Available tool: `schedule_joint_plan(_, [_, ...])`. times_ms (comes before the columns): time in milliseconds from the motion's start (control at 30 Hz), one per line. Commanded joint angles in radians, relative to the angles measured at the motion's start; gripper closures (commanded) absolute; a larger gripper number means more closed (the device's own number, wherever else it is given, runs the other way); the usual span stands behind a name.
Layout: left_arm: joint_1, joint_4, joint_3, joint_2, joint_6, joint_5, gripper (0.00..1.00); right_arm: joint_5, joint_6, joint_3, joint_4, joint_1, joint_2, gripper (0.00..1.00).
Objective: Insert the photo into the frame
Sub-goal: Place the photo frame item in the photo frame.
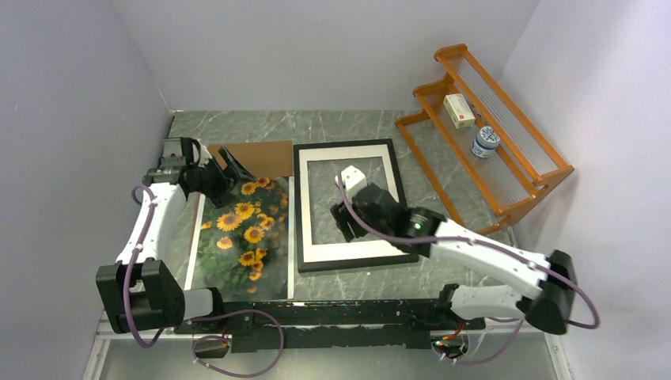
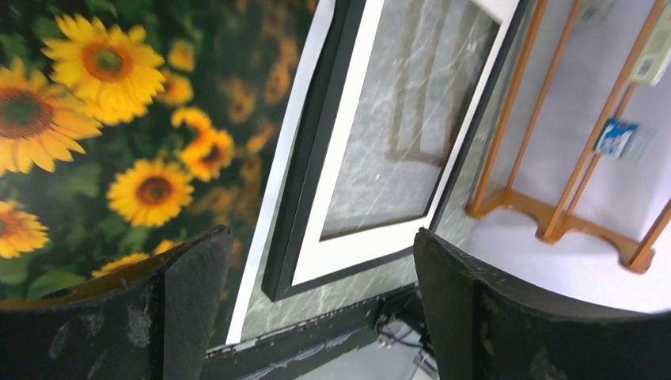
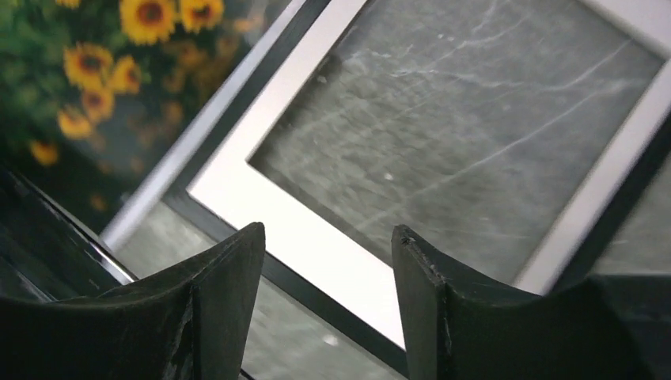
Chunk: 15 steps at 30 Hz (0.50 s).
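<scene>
The photo point(image 1: 241, 237), sunflowers on dark green, lies flat on the table left of the frame point(image 1: 297, 206). The frame is black and thin-edged, with a white mat point(image 1: 352, 249) inside, and the marble table shows through its opening. My left gripper point(image 1: 228, 172) hovers open over the photo's far end, holding nothing; its wrist view shows the photo point(image 2: 103, 119) and the frame point(image 2: 305, 190) beyond the gripper point(image 2: 316, 261). My right gripper point(image 1: 343, 220) hangs open and empty above the frame's near left part. In its wrist view the gripper point(image 3: 328, 237) stands over the frame's black edge point(image 3: 332, 309).
A brown board point(image 1: 257, 157) lies behind the photo, next to the frame's far left corner. An orange wooden rack point(image 1: 506, 186) stands at the back right, holding a small white box point(image 1: 459, 111) and a blue-and-white jar point(image 1: 485, 142). Walls close in on both sides.
</scene>
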Motion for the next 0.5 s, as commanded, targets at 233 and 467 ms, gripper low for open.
schedule_joint_plan(233, [-0.167,0.297,-0.309,-0.08,-0.088,0.133,0.26,-0.473,0.645,0.02,0.433,-0.161,0.372,0.7])
schedule_joint_plan(467, [-0.266,0.392,-0.376,0.011,-0.121,0.13,0.37,-0.624,0.755,0.038,0.57,-0.177,0.557,0.88])
